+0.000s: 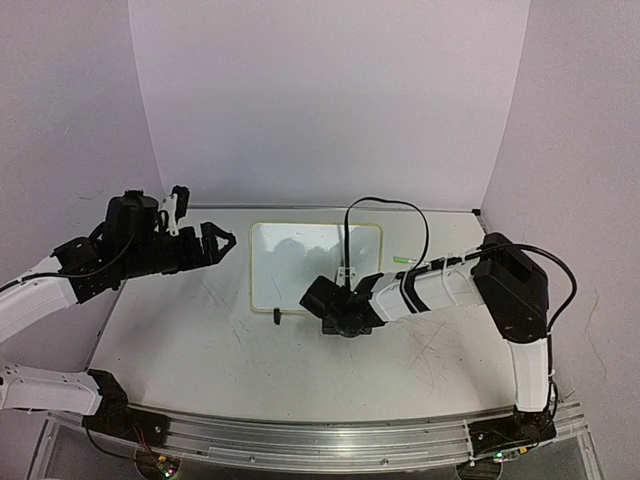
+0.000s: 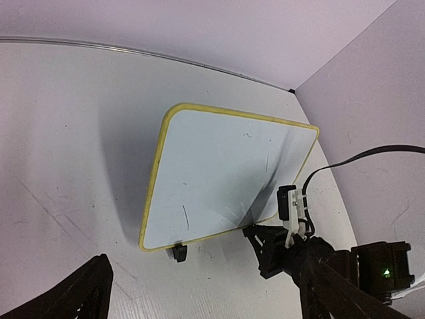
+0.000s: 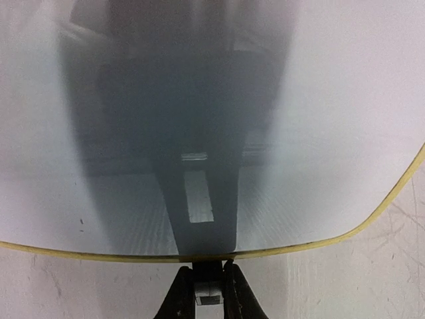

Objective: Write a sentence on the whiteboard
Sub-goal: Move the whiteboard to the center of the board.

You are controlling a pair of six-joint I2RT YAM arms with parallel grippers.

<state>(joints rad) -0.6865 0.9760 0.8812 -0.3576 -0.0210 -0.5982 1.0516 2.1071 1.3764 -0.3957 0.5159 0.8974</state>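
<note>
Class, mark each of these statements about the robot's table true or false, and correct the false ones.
1. The whiteboard has a yellow rim. True.
2. A green sentence fills the board. False: no writing shows on it, only faint marks and reflections.
3. The left gripper is open and holds nothing. True.
4. The right gripper hovers over the board's far edge. False: it sits at the near edge, closed on a small piece under the rim there.
5. The left gripper rests on the middle of the board. False: it is off the board's left side, apart from it.
</note>
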